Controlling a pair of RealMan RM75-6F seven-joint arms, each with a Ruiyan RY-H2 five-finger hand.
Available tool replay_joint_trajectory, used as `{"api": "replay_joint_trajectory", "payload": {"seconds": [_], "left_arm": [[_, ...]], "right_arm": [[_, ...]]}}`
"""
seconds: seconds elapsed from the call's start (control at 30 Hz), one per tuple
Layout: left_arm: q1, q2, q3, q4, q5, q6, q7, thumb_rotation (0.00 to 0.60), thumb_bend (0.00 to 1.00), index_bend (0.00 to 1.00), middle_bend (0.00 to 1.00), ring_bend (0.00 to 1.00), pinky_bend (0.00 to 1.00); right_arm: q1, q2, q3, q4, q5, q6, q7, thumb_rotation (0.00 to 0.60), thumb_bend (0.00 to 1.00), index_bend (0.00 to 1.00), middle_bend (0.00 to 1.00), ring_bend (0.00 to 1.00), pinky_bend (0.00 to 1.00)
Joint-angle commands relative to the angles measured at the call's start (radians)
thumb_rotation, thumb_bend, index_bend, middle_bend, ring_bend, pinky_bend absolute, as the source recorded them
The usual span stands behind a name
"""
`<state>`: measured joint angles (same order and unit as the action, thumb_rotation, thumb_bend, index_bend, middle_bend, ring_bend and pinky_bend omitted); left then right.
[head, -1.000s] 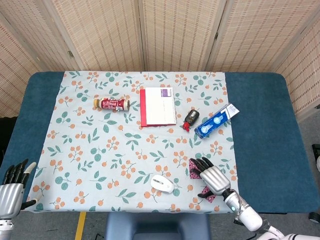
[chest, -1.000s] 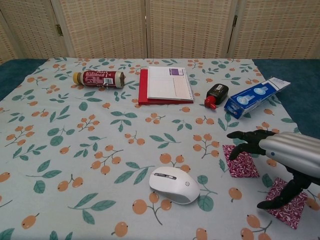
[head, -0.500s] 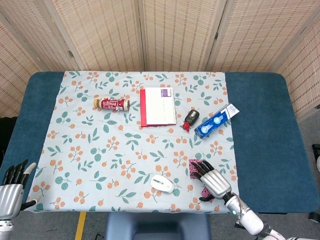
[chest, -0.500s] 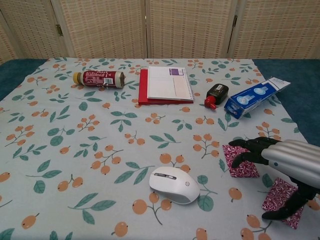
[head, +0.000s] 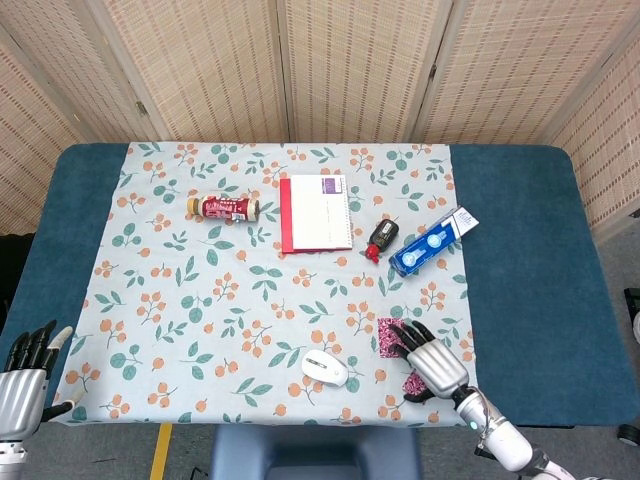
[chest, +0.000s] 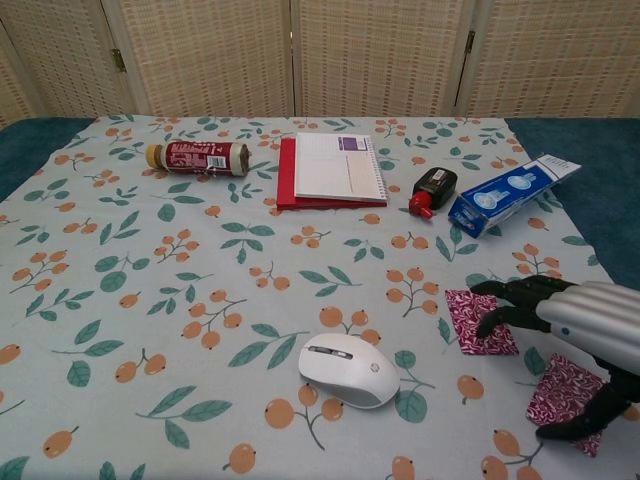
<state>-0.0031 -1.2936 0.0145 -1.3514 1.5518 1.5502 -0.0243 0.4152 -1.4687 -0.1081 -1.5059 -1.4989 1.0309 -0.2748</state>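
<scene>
Right hand (chest: 585, 335) is spread and empty over 2 patterned magenta squares: fingertips over the far square, thumb on the near square. Both lie flat beside the white computer mouse (chest: 348, 369). Left hand (head: 22, 378) hovers spread, empty, at the table corner.

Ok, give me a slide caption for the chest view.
Right hand spread over two patterned squares beside a white mouse.

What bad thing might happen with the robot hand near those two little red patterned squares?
The right robot hand spans both patterned squares, so it might drag them or rumple the tablecloth. The thumb looks to be on the nearer square, which lies close to the cloth's edge and could slide off. The mouse might get bumped.
</scene>
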Motion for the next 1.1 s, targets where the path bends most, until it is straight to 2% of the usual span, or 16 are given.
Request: {"api": "replay_joint_trajectory", "payload": {"seconds": [0.03,0.63,0.83,1.1], "left_arm": [[-0.001,-0.001,0.0,0.001,0.001,-0.001,0.001,0.6,0.23,0.13,0.03,0.07,0.0],[-0.004,0.0,0.001,-0.008,0.007,-0.003,0.013,0.6,0.23,0.13,0.03,0.07,0.0],[-0.003,0.005,0.003,-0.012,0.009,-0.002,0.011,0.6,0.23,0.13,0.03,0.07,0.0],[-0.001,0.005,0.006,-0.01,0.01,-0.001,0.006,0.6,0.23,0.13,0.03,0.07,0.0]], "right_arm": [[-0.005,0.007,-0.001,-0.002,0.001,0.005,0.001,0.475,0.11,0.21,0.01,0.0,0.0],[-0.046,0.079,0.006,-0.011,0.036,0.036,0.008,0.475,0.11,0.21,0.01,0.0,0.0],[-0.038,0.116,-0.006,-0.053,0.047,-0.013,0.057,0.476,0.11,0.21,0.01,0.0,0.0],[-0.033,0.12,0.002,-0.054,0.068,-0.038,0.048,0.475,0.11,0.2,0.01,0.0,0.0]]}}
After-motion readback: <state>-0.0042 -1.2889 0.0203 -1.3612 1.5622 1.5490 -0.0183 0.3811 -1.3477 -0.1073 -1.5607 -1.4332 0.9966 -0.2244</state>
